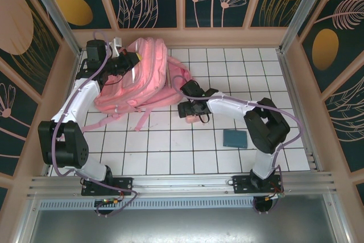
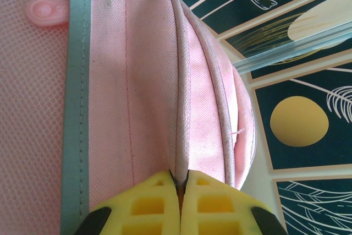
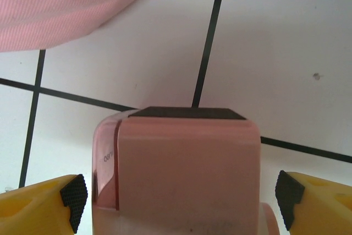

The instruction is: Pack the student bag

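The student bag, large and pink, lies at the back left of the tiled table. My left gripper sits on its upper part. In the left wrist view the yellow fingertips of that gripper are shut on a piped seam of the bag. My right gripper is low over the table just right of the bag's straps. Its jaws stand open on either side of a pink rounded box with a black end, with small gaps to both pads. A corner of the bag lies just beyond.
A dark teal flat pad lies on the tiles right of centre, near the right arm's elbow. A pink bag strap trails toward the middle of the table. Patterned walls enclose the back and sides.
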